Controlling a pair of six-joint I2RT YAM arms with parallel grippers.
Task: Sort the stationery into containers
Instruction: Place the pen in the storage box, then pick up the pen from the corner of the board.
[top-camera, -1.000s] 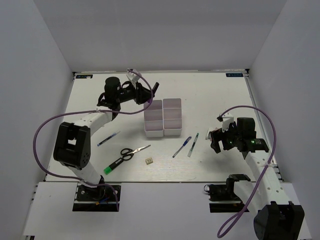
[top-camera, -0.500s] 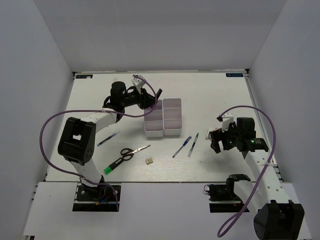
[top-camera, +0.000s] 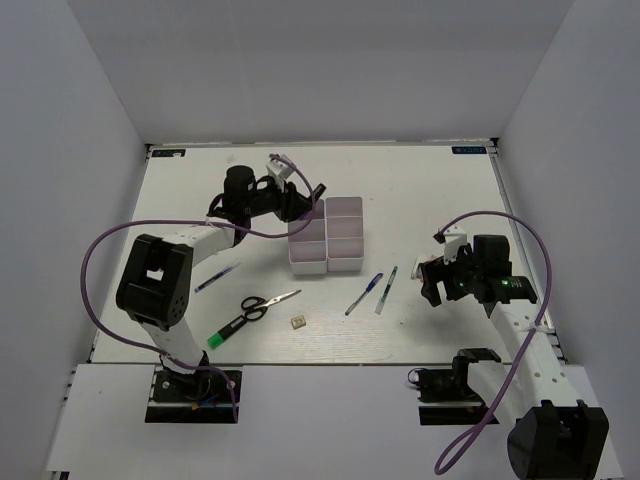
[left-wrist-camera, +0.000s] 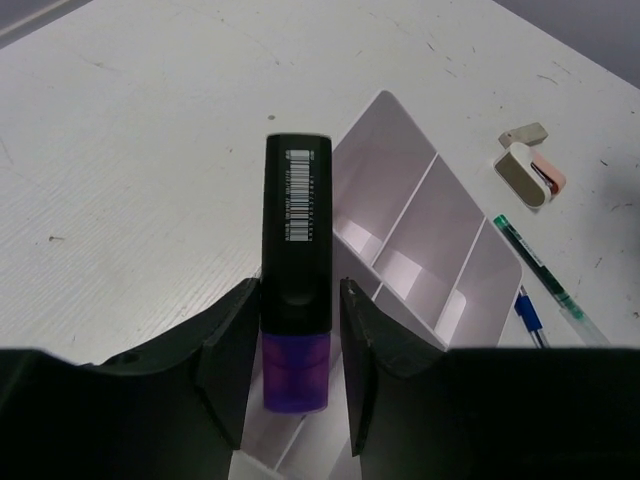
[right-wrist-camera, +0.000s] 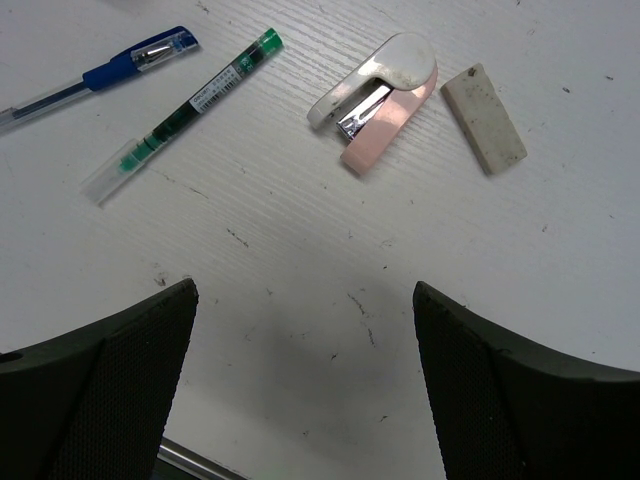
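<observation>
Jaws of the left gripper (left-wrist-camera: 297, 300) pinch the purple marker (left-wrist-camera: 297, 200) by its purple barrel. Its black cap points forward over the white bins (left-wrist-camera: 385, 165) just ahead and beneath, probably for lowering into a compartment. The right gripper (right-wrist-camera: 305, 300) hangs with jaws spread wide and empty, the white eraser (right-wrist-camera: 483, 118) and blue pen (right-wrist-camera: 120, 68) lying ahead.

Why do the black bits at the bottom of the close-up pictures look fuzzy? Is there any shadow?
Left wrist view: the left end effector's fingers sit close to the lens and look soft, while the purple marker between them is sharp. Right wrist view: the right end effector's fingers blur likewise, with a faint shadow on the table.
</observation>
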